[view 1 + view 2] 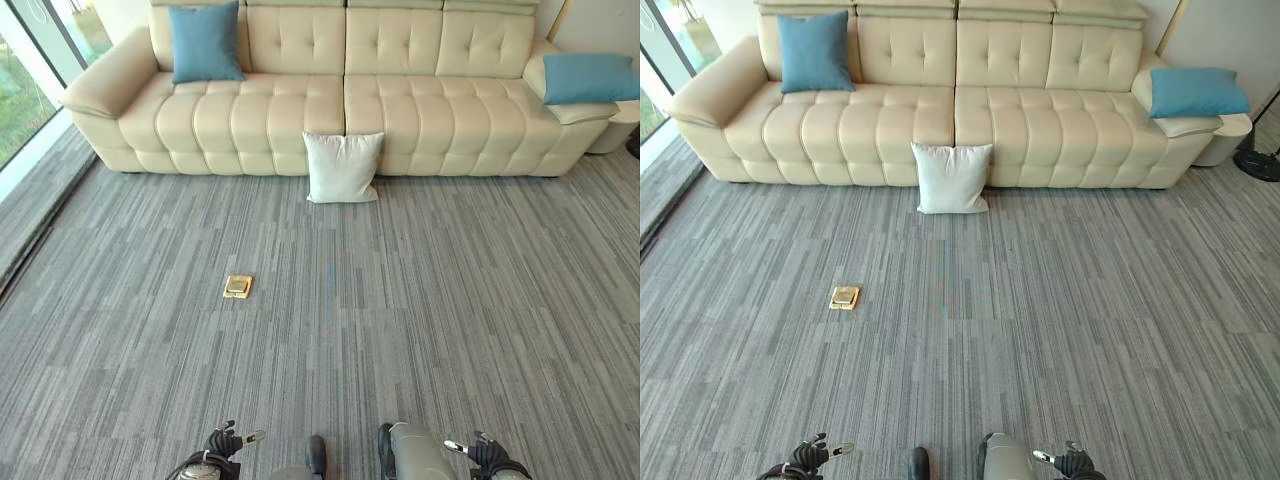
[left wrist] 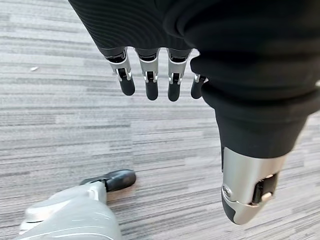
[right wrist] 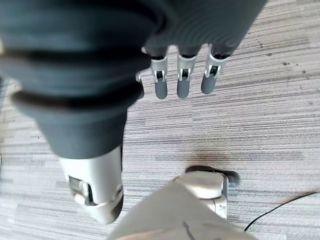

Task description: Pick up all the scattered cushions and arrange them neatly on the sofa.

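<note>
Ahead, across a grey striped carpet (image 1: 400, 300), stands a long cream sofa (image 1: 380, 110) with a tufted seat and back, spanning most of the width of the room.

One white cushion (image 1: 342, 167) is off the sofa. It stands upright on the carpet, leaning against the sofa's front near the middle, where the two seat sections meet.

Two blue cushions sit on the sofa. The left blue cushion (image 1: 206, 42) stands upright in the left corner, propped against the backrest beside the left armrest. The right blue cushion (image 1: 590, 78) lies on top of the right armrest, tilted.

A small brass floor plate (image 1: 237, 287) is set in the carpet, left of centre and well apart from the white cushion.

A window (image 1: 25, 90) runs along the left side of the room, with greenery beyond it.

Both arms hang low, far from the sofa. In its wrist view the left hand (image 2: 150, 75) hangs above bare carpet, fingers straight and relaxed, thumb (image 2: 250, 190) apart, holding nothing. In its own wrist view the right hand (image 3: 182, 75) hangs the same way, fingers extended and loose over the carpet, empty, with its thumb (image 3: 95, 190) off to one side.
</note>
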